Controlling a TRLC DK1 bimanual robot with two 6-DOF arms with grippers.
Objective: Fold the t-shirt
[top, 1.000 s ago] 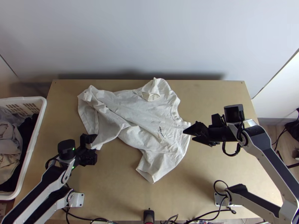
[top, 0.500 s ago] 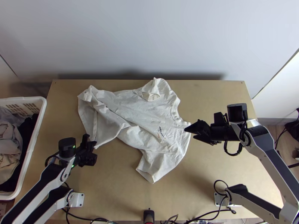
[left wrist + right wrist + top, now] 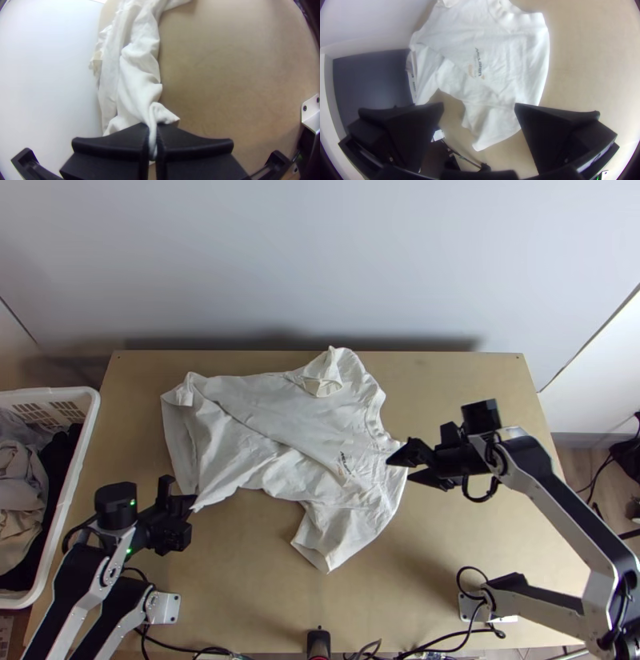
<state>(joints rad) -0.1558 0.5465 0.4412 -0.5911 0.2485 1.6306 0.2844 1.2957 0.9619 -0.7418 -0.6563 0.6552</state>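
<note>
left gripper (image 3: 152,130), lower left of the top view: fingers clamped on a corner of the t-shirt (image 3: 296,428), presumably to draw it flat before folding. right gripper (image 3: 479,104), right of centre: fingers parted near the collar end, likely staged for a grasp. garment: spread, creased, centre to left, upper sleeve (image 3: 323,377) bunched. basket (image 3: 94,420): left edge, outside the work area.

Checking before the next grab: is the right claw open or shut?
Open: the right claw shows a wide gap between its two fingers.
</note>
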